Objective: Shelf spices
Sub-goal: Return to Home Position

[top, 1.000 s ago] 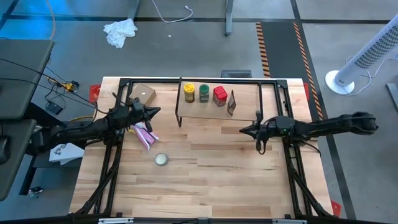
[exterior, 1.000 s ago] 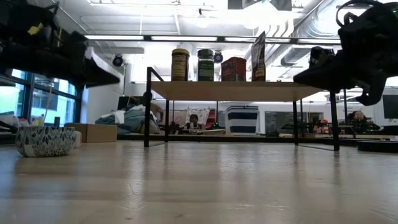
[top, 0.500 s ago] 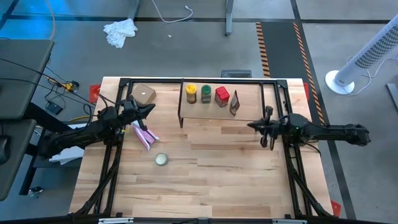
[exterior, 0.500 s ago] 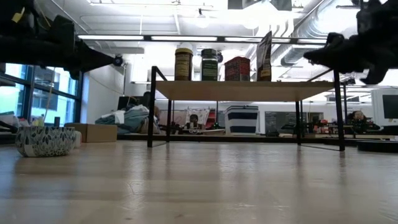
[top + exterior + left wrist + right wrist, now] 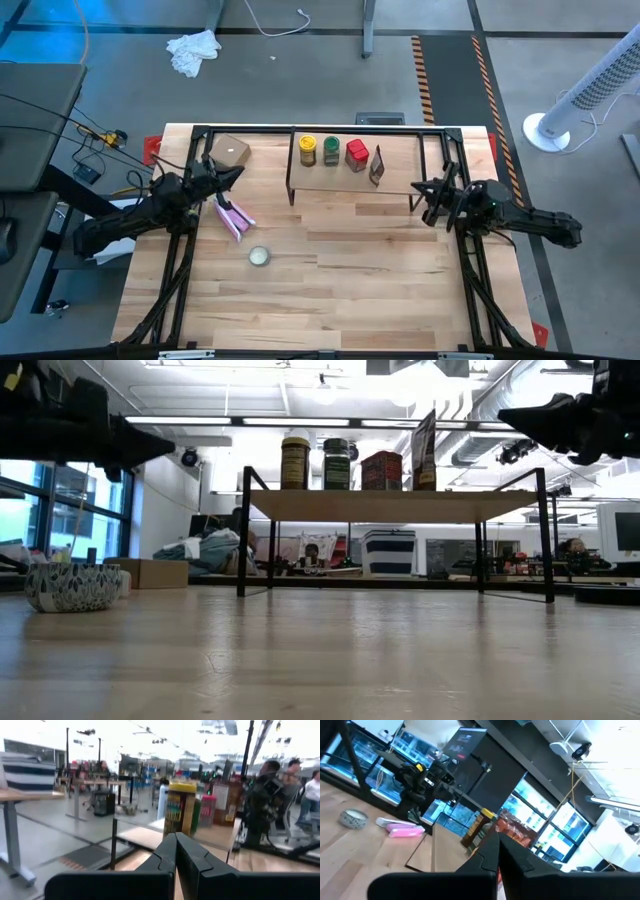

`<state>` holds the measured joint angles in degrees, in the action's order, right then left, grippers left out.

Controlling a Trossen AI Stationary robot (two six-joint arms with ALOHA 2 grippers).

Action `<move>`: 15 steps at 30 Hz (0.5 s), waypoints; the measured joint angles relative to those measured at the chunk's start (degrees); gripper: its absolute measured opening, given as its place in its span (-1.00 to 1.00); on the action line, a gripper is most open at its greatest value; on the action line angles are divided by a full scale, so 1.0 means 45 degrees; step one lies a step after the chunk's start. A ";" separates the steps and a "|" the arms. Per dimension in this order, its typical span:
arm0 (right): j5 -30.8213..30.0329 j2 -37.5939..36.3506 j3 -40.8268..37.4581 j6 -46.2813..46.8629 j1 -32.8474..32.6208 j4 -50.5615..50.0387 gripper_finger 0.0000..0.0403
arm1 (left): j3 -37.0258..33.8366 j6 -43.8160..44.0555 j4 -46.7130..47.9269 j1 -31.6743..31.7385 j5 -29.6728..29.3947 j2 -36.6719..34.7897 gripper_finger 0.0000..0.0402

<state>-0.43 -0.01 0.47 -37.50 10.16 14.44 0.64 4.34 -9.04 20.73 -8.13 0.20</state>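
Observation:
The shelf (image 5: pixel 345 178) stands at the table's far middle on thin black legs. On its wooden top board stand, left to right, the yellow-lidded jar (image 5: pixel 307 150), the green-lidded jar (image 5: pixel 331 151) and the red boxy container (image 5: pixel 355 152). The brown packet (image 5: pixel 377 165) stands on its lower edge just right of the red container, also seen in the low view (image 5: pixel 425 452). My left gripper (image 5: pixel 236 171) hovers left of the shelf, shut and empty. My right gripper (image 5: pixel 417 189) hovers off the shelf's right near corner, shut and empty. Both are raised above shelf height in the low view.
A pink packet (image 5: pixel 233 218) lies on the table below my left gripper, with a pale round tin (image 5: pixel 259 256) nearer the front. A cardboard box (image 5: pixel 232 150) sits at the far left. Black frame rails run along both table sides. People show in the room behind.
Both arms have drawn back from the shelf and risen. My left gripper has moved a little toward the table's left edge. My right gripper has moved toward the right and far edges as its arm folded in. Both have stayed shut. The spices on the shelf have shifted slightly right along with it.

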 joint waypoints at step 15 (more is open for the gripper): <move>-0.0001 0.0000 0.0000 0.0000 -0.0541 -0.0400 -1.00 | 0.0019 0.0000 0.1799 -0.0228 0.0746 0.0325 -0.99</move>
<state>-0.43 -0.01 0.47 -37.50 7.73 12.64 0.73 4.34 -0.95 19.71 -4.77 1.66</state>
